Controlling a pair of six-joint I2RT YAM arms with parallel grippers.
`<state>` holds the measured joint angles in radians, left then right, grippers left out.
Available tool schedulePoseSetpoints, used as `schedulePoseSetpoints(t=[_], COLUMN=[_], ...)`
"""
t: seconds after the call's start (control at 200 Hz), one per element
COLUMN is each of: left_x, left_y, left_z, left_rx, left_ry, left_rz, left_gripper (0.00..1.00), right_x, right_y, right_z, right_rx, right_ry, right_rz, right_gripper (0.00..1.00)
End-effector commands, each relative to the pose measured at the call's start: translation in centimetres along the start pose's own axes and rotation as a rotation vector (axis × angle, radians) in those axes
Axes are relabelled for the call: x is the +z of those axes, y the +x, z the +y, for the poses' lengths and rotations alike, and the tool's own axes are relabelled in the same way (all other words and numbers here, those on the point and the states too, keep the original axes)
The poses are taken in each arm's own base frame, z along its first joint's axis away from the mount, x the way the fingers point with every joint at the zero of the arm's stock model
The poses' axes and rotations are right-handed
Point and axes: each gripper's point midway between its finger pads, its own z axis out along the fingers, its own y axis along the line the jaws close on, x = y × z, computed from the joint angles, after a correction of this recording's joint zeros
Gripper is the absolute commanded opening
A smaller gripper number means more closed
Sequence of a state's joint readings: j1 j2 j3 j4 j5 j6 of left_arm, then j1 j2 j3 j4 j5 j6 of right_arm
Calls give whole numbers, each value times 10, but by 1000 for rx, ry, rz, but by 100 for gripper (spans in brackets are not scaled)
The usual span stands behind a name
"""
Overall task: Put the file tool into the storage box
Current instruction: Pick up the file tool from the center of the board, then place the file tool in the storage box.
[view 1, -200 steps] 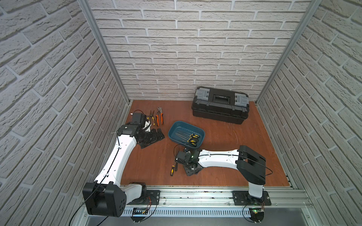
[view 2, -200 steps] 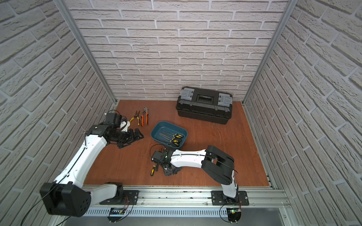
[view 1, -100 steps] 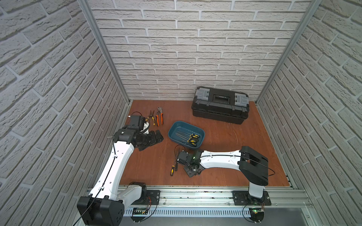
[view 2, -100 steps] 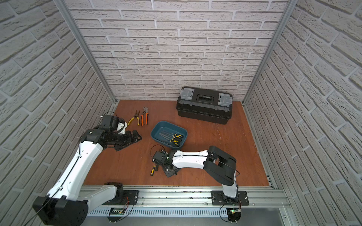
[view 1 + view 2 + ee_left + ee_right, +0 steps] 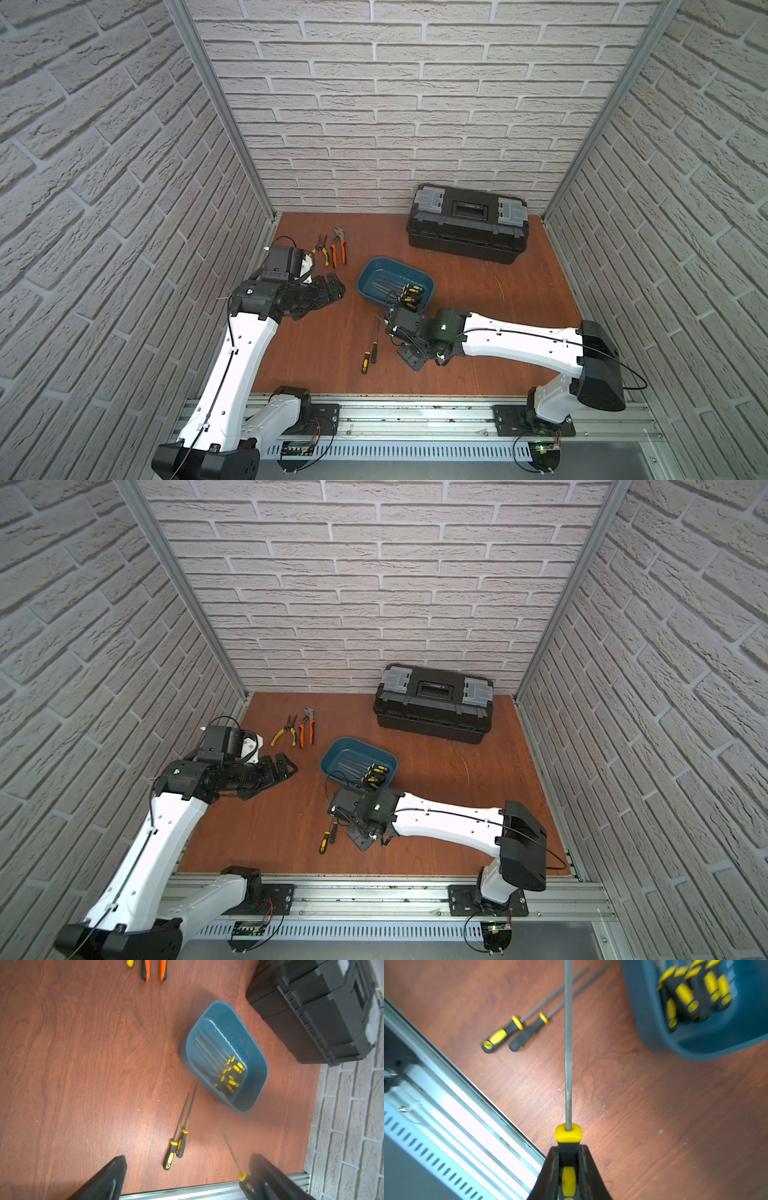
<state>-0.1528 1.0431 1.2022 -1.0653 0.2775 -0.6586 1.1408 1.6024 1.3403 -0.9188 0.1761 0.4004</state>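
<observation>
White brick walls (image 5: 415,104) are enclosing a reddish wooden tabletop (image 5: 519,299). The right arm (image 5: 519,338) is stretching low and nearly level from its front-right base toward the middle. Its wrist is bending down just in front of the storage box (image 5: 365,277).

The right pincer (image 5: 568,1153) is clamping narrowly on the black-and-yellow handle of the file tool (image 5: 568,1043), with the yellow collar sitting just beyond the fingertips. The grey shank is running straight out in line with the pincer. In the right wrist view its long axis is crossing the shanks of two other files (image 5: 508,1032), which are lying side by side on the tabletop. The file tool is thus sitting in the pincer, outside the storage box and near its wall.

The frame edge is cutting off the file's tip, and in both top views the wrist is hiding most of the tool.

The left arm (image 5: 245,345) is rising from the front-left base and bending over toward the box. The left pincer (image 5: 332,287) is standing wide and holding nothing. More files (image 5: 409,291) are lying inside the box, blurred in the right wrist view.
</observation>
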Motion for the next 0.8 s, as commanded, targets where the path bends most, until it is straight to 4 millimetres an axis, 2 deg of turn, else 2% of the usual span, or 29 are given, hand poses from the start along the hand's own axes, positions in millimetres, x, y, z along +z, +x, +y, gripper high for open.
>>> schedulePoseSetpoints(t=[0.0, 0.18, 0.375, 0.56, 0.64, 0.665, 0.795], left_x=[1, 22, 44, 74, 80, 81, 88], left_y=[-27, -64, -97, -103, -105, -105, -105], left_z=[-24, -44, -48, -42, -40, -39, -35], left_rx=[30, 49, 35, 9, 6, 5, -3], left_ry=[73, 119, 120, 93, 84, 81, 64], left_rz=[-45, -31, -7, 72, 78, 79, 97], left_gripper=[98, 98, 98, 98, 98, 98, 98], right_x=[-16, -13, 13, 42, 52, 65, 86], right_y=[-18, -51, -78, -98, -106, -104, -106], right_z=[-21, -48, -76, -95, -102, -103, -106], right_rx=[-30, -11, -34, -39, -41, -44, -85], right_ry=[25, -37, -75, -89, -101, -107, -116], right_rz=[-23, -22, -5, 21, 16, 42, 78], right_gripper=[11, 11, 12, 11, 11, 11, 11])
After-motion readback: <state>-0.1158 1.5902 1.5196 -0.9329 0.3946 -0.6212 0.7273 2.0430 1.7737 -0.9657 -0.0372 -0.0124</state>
